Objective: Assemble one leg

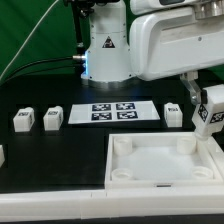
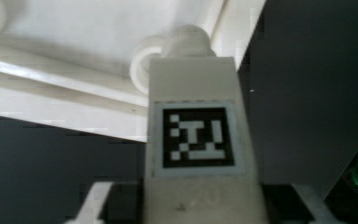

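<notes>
At the exterior view's right, above the far right corner of the tray [image 1: 160,186], the gripper [image 1: 207,112] was clenched on the leg [image 1: 212,116], which stood lengthwise between its fingers [image 2: 98,205]. The wrist view showed the leg [image 2: 201,130] as a smooth white plastic bar with square edges and a black-and-white square marker on its face. Its far end lay close against a rounded corner socket [image 2: 181,45] of the tray [image 2: 51,90]; whether they touched could not be told. The tray was white, shallow and rectangular, with a raised rim and stepped inner walls. It sat at the near edge of the black table [image 1: 60,160]. A spare block [image 1: 172,114] stood just beside the gripper, toward the exterior view's left, and two more blocks [image 1: 23,120] [image 1: 52,118] sat fairly close together to the left of the marker board [image 1: 112,112]. Bare table lay between the tray and the board.
</notes>
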Robot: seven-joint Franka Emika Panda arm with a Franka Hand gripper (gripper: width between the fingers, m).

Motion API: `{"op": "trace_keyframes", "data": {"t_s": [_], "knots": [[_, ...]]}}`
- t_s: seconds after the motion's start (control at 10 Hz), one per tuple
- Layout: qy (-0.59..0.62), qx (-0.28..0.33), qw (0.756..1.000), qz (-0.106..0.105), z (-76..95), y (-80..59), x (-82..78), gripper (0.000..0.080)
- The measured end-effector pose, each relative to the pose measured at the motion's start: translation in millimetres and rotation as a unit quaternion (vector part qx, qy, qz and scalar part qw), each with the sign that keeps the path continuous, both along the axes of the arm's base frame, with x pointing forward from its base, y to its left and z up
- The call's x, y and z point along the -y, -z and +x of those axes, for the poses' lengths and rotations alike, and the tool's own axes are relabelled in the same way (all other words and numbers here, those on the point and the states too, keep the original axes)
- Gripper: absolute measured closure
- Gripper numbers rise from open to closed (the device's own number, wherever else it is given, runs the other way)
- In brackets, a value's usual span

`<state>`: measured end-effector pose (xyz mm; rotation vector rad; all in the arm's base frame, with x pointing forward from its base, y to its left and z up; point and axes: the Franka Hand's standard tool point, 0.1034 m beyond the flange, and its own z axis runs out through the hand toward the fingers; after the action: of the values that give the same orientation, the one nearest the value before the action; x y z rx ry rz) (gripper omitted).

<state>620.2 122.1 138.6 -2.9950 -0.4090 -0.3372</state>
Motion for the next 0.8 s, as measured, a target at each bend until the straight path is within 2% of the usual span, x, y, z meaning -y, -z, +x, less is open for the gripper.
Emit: {"op": "trace_keyframes", "data": {"t_s": [0.1, 0.2, 0.3, 0.5, 0.8], "knots": [[0.004, 0.058, 0.998, 0.005, 5.7, -0.4, 2.9, 0.0506], [0.006, 0.101, 0.995, 0.006, 2.1, 3.2, 6.8, 0.0506], [-0.002, 0.093, 0.996, 0.001, -1.6, 8.0, 11.6, 0.0506], [0.006, 0.09, 0.996, -0.002, 3.5, 10.5, 30.5, 0.0506], [0.013, 0.109, 0.994, 0.0, 7.4, 23.1, 35.9, 0.0506]]}}
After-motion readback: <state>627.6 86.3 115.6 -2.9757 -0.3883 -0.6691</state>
